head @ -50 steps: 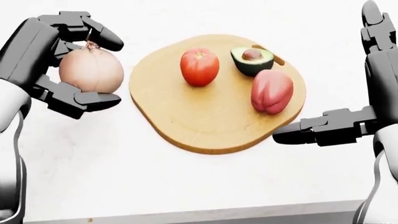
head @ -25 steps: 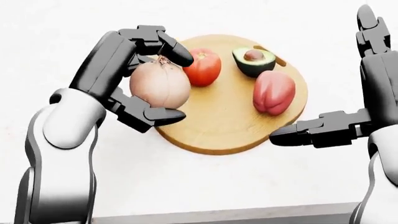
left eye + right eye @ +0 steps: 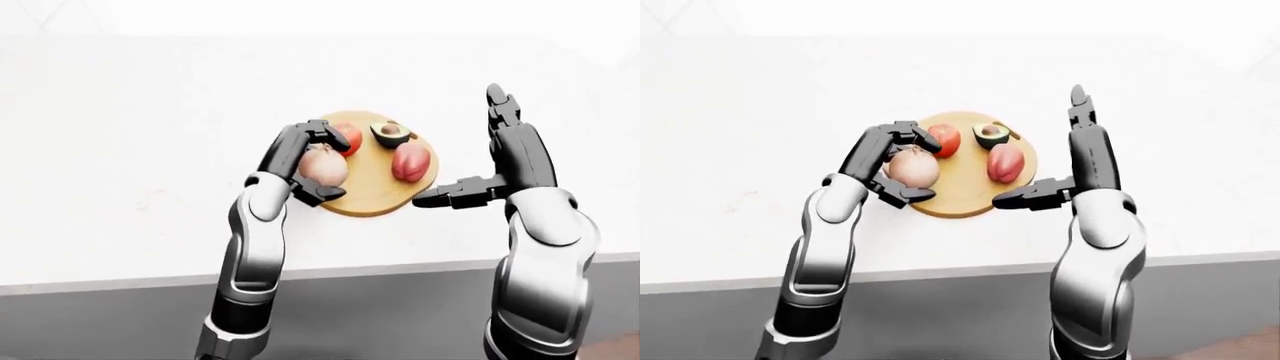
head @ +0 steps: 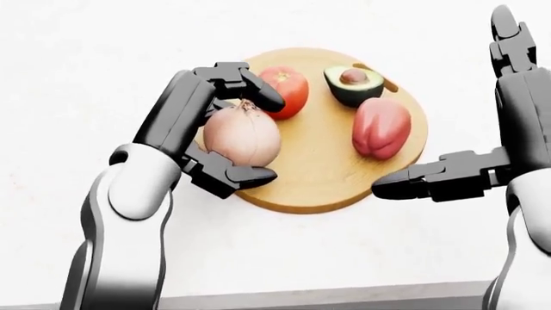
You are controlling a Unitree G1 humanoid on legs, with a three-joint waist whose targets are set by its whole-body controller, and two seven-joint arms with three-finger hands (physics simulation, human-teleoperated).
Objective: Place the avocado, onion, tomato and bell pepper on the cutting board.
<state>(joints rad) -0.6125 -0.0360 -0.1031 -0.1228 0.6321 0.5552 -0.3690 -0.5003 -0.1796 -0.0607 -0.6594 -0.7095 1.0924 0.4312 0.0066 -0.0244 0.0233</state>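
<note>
On the white counter [image 4: 362, 258] lies a round wooden cutting board [image 4: 323, 174], and three of the task's items already rest on it: the tomato [image 4: 289, 87] near its top edge in the head view, the halved avocado [image 4: 354, 84] with its pit showing just to the right of that, and the reddish bell pepper [image 4: 380, 128] below the avocado toward the board's right side. Over the board's left edge, the left hand [image 4: 219, 126] has its dark fingers clamped round the onion [image 4: 243, 135], one finger curling over the top by the stem and another hooked beneath; whether the onion touches the wood cannot be told from these views. It sits just beside the tomato, lower and to the left. The right hand [image 4: 491, 148] holds nothing, its fingers spread wide apart, one pointing up along the right edge of the head view and one stretched leftward, its tip overlapping the board's lower right rim.
</note>
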